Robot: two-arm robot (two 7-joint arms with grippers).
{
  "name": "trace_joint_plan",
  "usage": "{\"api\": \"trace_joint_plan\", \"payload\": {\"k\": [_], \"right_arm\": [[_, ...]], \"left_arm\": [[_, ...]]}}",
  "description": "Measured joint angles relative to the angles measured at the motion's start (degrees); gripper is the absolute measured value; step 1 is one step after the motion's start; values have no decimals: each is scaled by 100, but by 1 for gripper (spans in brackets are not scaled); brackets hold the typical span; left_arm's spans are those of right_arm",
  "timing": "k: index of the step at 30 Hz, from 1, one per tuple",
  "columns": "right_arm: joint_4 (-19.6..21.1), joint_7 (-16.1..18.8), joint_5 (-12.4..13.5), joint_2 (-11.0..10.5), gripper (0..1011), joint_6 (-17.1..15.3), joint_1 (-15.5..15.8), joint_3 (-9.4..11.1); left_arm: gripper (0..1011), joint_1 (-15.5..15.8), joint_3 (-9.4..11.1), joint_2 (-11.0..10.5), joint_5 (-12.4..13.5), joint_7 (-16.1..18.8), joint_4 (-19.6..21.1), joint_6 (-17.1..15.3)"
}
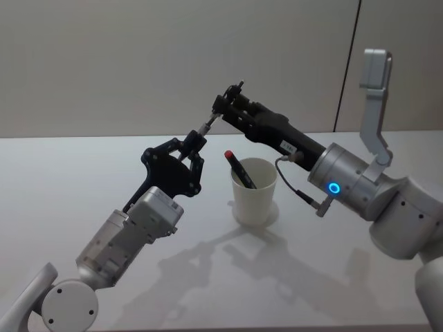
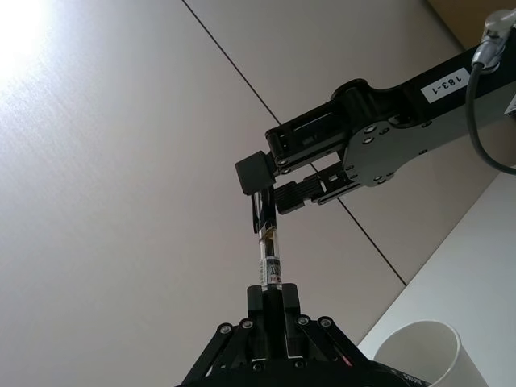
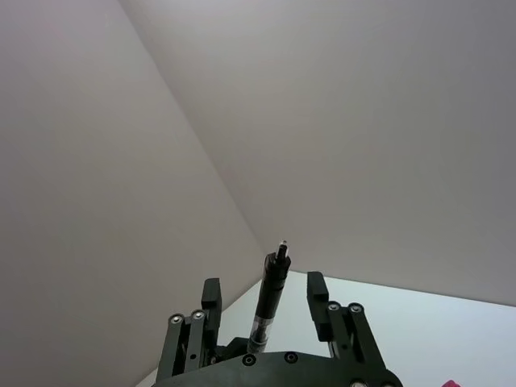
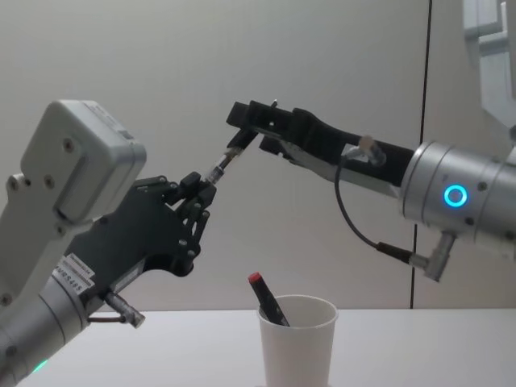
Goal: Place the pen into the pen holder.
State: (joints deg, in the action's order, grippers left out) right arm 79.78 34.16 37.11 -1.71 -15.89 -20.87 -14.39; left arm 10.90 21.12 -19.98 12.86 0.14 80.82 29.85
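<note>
A slim pen with a clear barrel is held in the air, slanting up toward the right. My left gripper is shut on its lower end. My right gripper stands open around the pen's upper tip, with a gap on each side between the fingers and the pen. The pen holder, a white paper cup, stands on the table below and right of both grippers. A second pen with a red cap leans inside the pen holder.
The white table spreads around the cup, with a grey wall behind it. My right arm's cable hangs in a loop above the cup.
</note>
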Motion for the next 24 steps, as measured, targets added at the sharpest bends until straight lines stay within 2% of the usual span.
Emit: {"api": "trace_joint_plan", "payload": {"k": [4, 5, 7, 8, 18, 24], "right_arm": [[-2, 10, 0, 5, 599, 13, -6, -27], [-1, 13, 0, 6, 536, 19, -8, -38], [-2, 15, 0, 9, 505, 25, -11, -51], [-1, 16, 0, 10, 431, 32, -12, -65], [49, -13, 11, 11, 138, 69, -16, -120], [83, -60, 38, 2, 130, 88, -17, -143]], "left_arm": [[138, 0, 0, 0, 0, 0, 0, 0], [138, 0, 0, 0, 0, 0, 0, 0], [138, 0, 0, 0, 0, 0, 0, 0], [138, 0, 0, 0, 0, 0, 0, 0], [138, 0, 0, 0, -1, 0, 0, 2], [138, 1, 0, 0, -5, 3, 1, 15]]}}
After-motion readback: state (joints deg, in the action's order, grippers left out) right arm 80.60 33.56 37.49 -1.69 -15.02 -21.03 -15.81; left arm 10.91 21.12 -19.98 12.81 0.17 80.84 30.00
